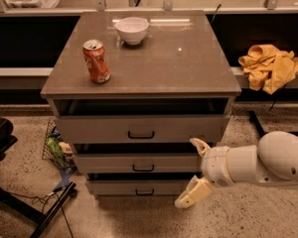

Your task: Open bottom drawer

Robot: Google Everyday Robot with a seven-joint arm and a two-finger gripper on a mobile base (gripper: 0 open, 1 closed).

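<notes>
The bottom drawer (139, 187) is the lowest and narrowest of three grey-beige drawer fronts on the cabinet (139, 78), with a small black bar handle (144, 192). It sits nearly flush under the middle drawer (134, 163). My gripper (194, 172) is open, its cream fingers spread, one fingertip (198, 144) up by the middle drawer's right end and the other low by the bottom drawer's right corner. It is to the right of the handle and not touching it. My white arm (268, 165) comes in from the right.
A red soda can (96, 61) and a white bowl (132, 29) stand on the cabinet top. A yellow cloth (269, 66) lies on a ledge at right. A wire basket with clutter (55, 148) and a black stand leg (54, 207) sit on the floor at left.
</notes>
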